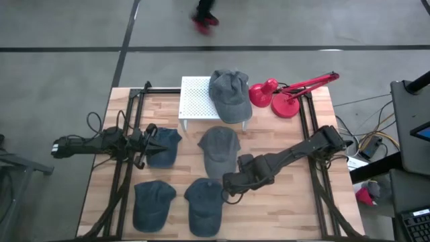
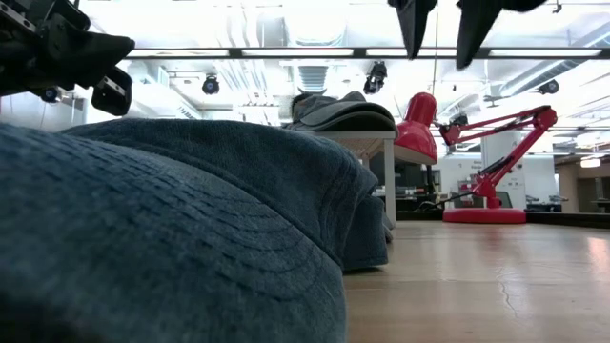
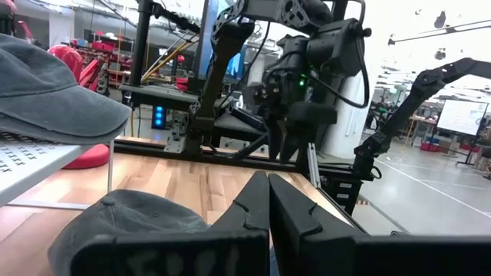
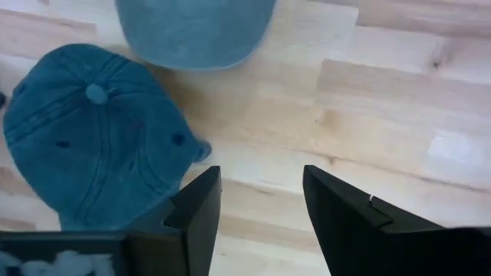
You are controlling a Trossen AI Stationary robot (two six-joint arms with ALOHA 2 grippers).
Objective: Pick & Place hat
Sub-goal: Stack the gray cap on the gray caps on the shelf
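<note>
Two dark jointed arms, black cables along the links, angular black left claw (image 3: 268, 222) fingers

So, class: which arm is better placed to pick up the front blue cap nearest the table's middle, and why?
The right. Its open gripper hangs just beside that blue cap, fingers pointing down at the table. The left gripper is shut, level, over the farther blue cap.

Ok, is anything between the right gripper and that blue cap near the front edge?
Nothing visible. The right gripper hangs open above bare wood just beside the blue cap, with no object between them. The grey cap lies apart, farther back. The left gripper waits shut by another cap.
</note>
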